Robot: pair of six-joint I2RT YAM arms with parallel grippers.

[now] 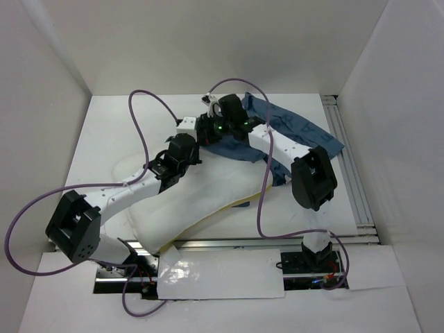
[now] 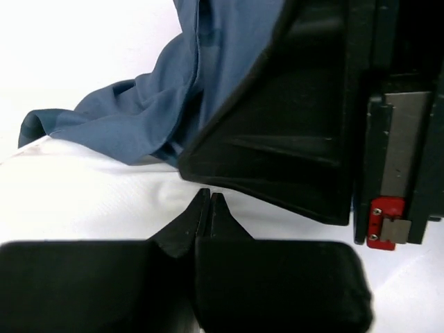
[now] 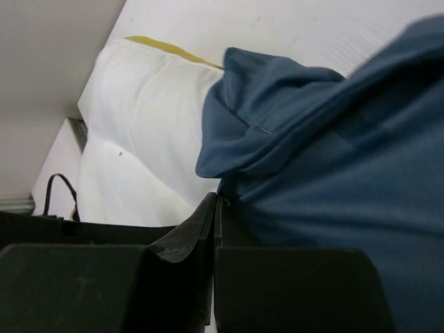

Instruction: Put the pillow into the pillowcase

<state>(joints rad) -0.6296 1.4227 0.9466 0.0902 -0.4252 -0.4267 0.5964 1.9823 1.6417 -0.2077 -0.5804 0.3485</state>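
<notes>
Two soft things lay on the white table [image 1: 114, 139], seen from above. We found the pillow [image 1: 208, 198] stretching from the centre toward 7 o'clock. It was a puffy white rectangle, dimpled under the left arm [image 1: 121, 194], with a pale yellow edge along its 5 o'clock side. The pillowcase [image 1: 309, 132] ran from the centre toward 1 o'clock. It was thin denim-blue cloth, creased and rumpled. Its near end rested against the pillow's far edge. Any print was too small for us to read.

The right gripper [image 3: 216, 201] had its black wedge-shaped fingers pressed together, and their tips held a fold of the pillowcase. That cloth bulged in a rounded hem above the tips and filled the wrist view from 1 to 5 o'clock. The pillow's smooth white face and yellow seam lay beyond at 10 o'clock.

The left gripper [image 2: 208, 198] was likewise closed tip to tip, directly over the pillow's white surface. We could not tell whether any of its cloth was pinched between the fingers. From 12 to 3 o'clock in that wrist view, the hard black housing of the right gripper, with a small red part, blocked most of the scene. Blue cloth hung in soft folds at 11 o'clock.

From above, the wrists hid both sets of fingertips. Glossy purple cables [image 1: 142, 132] looped over the arms, and a ribbed aluminium rail [image 1: 350, 173] ran along the table's 3 o'clock side.
</notes>
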